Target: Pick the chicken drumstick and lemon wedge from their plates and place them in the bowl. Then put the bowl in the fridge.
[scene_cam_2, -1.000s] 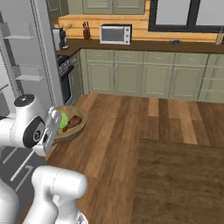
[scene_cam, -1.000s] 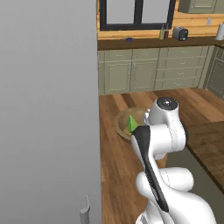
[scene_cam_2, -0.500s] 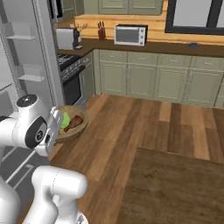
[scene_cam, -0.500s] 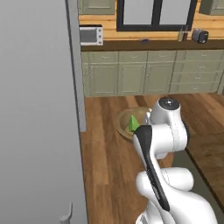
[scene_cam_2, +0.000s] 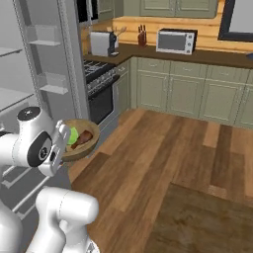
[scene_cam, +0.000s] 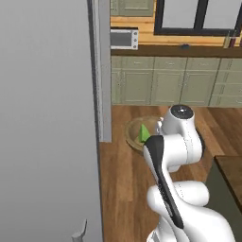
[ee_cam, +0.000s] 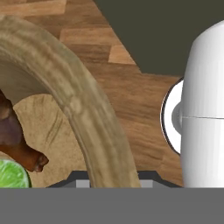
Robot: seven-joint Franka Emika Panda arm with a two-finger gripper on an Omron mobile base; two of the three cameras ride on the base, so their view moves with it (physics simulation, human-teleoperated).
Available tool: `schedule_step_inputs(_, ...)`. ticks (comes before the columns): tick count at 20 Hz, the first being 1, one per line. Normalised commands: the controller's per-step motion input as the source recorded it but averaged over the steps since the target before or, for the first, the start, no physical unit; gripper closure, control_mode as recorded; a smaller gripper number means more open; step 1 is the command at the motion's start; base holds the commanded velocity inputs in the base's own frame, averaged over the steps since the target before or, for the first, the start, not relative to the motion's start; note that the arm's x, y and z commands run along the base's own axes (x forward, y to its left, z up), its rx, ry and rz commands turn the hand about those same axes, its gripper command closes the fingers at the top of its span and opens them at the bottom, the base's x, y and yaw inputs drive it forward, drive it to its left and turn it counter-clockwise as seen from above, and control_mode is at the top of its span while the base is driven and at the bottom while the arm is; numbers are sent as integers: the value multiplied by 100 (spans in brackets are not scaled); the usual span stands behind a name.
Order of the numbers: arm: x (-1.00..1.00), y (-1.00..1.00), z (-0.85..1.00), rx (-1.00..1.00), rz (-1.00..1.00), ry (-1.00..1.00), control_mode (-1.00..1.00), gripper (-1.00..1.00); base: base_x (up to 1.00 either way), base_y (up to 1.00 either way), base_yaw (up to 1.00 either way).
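Wooden bowl [scene_cam_2: 81,140] carried with chicken drumstick [scene_cam_2: 83,138] and lemon wedge [scene_cam_2: 72,135] inside, jaws clamped on its rim; fridge [scene_cam_2: 29,94] placement left

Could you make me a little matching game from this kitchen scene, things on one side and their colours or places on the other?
Things:
1. lemon wedge
2. chicken drumstick
3. bowl
4. microwave

Descriptions:
A. silver-grey box on the counter by the far wall
B. tan wood, round, held up off the floor by the arm
C. bright green piece lying in the bowl
D. reddish-brown piece lying in the bowl

Pairs: 1-C, 2-D, 3-B, 4-A
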Motion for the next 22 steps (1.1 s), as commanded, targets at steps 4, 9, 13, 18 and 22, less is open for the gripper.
schedule_step_inputs(4,0,0,0,0,0,0,100,100,90,-1,15)
schedule_step_inputs(9,0,0,0,0,0,0,100,100,88,0,23)
schedule_step_inputs(13,0,0,0,0,0,0,100,100,65,0,37)
schedule_step_inputs(18,0,0,0,0,0,0,100,100,45,-5,50)
schedule_step_inputs(22,0,0,0,0,0,0,100,100,96,-28,45)
